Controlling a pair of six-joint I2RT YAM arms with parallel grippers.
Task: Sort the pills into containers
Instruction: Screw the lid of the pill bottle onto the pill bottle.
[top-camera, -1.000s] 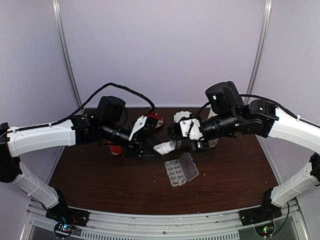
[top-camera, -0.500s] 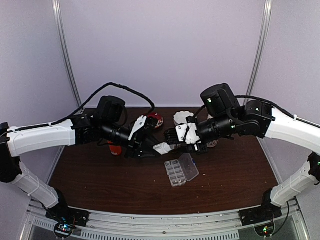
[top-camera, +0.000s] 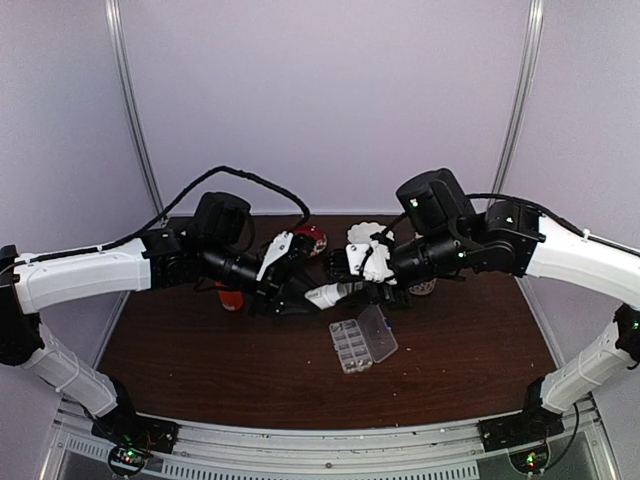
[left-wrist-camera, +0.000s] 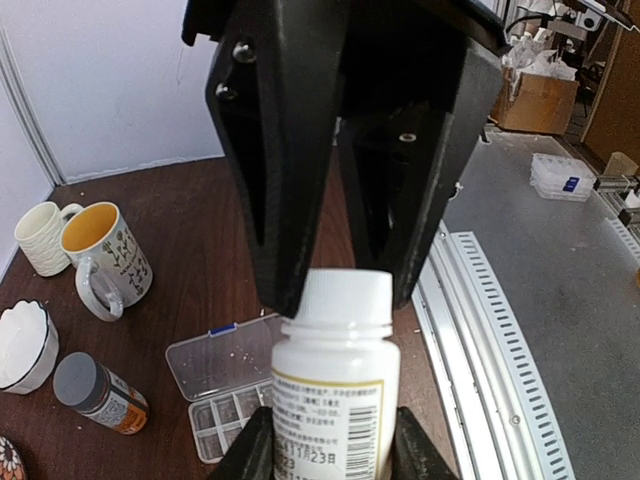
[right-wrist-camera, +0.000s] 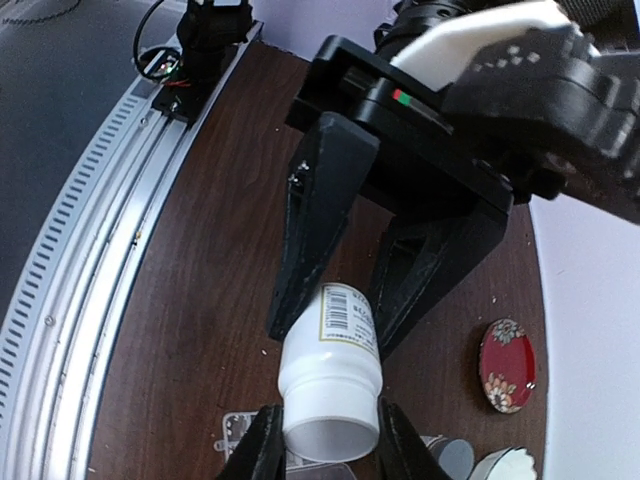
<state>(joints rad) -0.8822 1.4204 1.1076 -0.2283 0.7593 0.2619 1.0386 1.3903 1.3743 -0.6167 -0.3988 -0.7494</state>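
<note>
On the near half of the dark brown wooden bench (top-camera: 190, 370), a clear, flat, rectangular plastic organizer box (top-camera: 350, 352) is laid open, with its hinged clear lid (top-camera: 379, 333) folded out to the right. Its place is unchanged from a second ago. Its small square compartments (left-wrist-camera: 235, 425) are seen from the left wrist. Tiny whitish specks, taken for the pills (left-wrist-camera: 238, 352), are scattered on the lid's inner face; they are too small to be counted.

Just beyond the box, a small white plastic bottle (top-camera: 328, 295) is held sideways between the two arms. Its body is pinched by the jaws of the left gripper (left-wrist-camera: 333, 450), as it was a second ago. The right gripper (right-wrist-camera: 328, 445) stood just apart from the bottle then, with its jaws wider. It is now brought up to the bottle's end, and its jaws are pressed against the two sides of the white cap (left-wrist-camera: 343, 298).

A pale label with a yellowish border, a barcode and rows of small print is wrapped around the bottle. Digits are printed above the barcode but cannot be read with certainty.

Behind the grippers, an orange pill bottle with a grey cap (left-wrist-camera: 100, 395) is seen, its label too blurred to be read. A dark-rimmed white bowl (left-wrist-camera: 20, 345), a patterned mug with a yellow inside (left-wrist-camera: 105, 262) and a ribbed cream mug (left-wrist-camera: 40, 237) are grouped beyond it. A round red flowered dish (top-camera: 312, 238) is placed near the far edge.
</note>
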